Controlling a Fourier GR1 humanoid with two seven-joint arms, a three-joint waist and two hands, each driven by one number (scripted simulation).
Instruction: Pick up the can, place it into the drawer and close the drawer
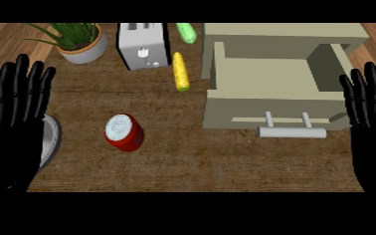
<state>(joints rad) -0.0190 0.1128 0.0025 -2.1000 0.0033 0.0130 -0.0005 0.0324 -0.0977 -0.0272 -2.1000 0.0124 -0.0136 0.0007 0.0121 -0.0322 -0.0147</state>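
Can (123,132) at lower centre-left of the frame, standing on the counter (206,164), with the open drawer (275,87) at right and its handle (291,132) along its lower edge. Across the top, from left: potted plant (79,42), toaster (143,46), corn cob (180,71), and cucumber (186,32) above the cob. Left hand (22,109) at the left edge, overlapping a plate (50,142); right hand (361,104) at the right edge.

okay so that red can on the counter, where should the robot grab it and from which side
Probably round the red side wall of the can, just below its pale lid. It stands upright with bare counter all around, nearer the left hand, so coming in from the can's left with fingers wrapping the round body looks simplest.
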